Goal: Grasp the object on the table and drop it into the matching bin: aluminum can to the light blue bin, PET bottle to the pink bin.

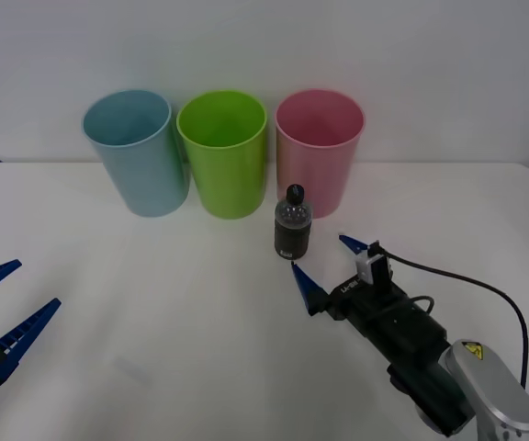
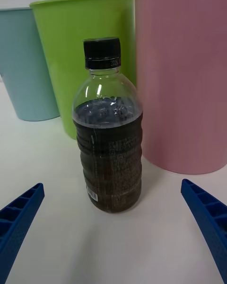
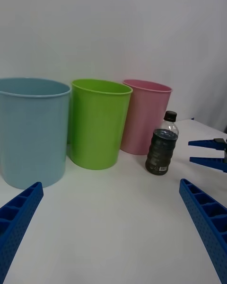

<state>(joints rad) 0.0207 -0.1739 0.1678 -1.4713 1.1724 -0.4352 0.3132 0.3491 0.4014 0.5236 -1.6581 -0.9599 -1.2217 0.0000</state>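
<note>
Two blue fingers of the right gripper (image 1: 329, 259) gape wide, empty, just short of the PET bottle (image 1: 292, 230): light, slick, best gripped at its ribbed label; the left gripper (image 1: 7, 308) idles spread.

Cut off, hidden, unreadable

In the front view, left gripper (image 1: 3, 317) clipped by the frame's left edge, arm out of frame; right arm cropped at the bottom corner. In the right wrist view, pink bin (image 2: 184, 75) cropped at the side, light blue bin (image 2: 23, 61) cut by the opposite edge and partly behind the green bin (image 2: 71, 52); print on the PET bottle (image 2: 109, 137) label too small to read.
</note>
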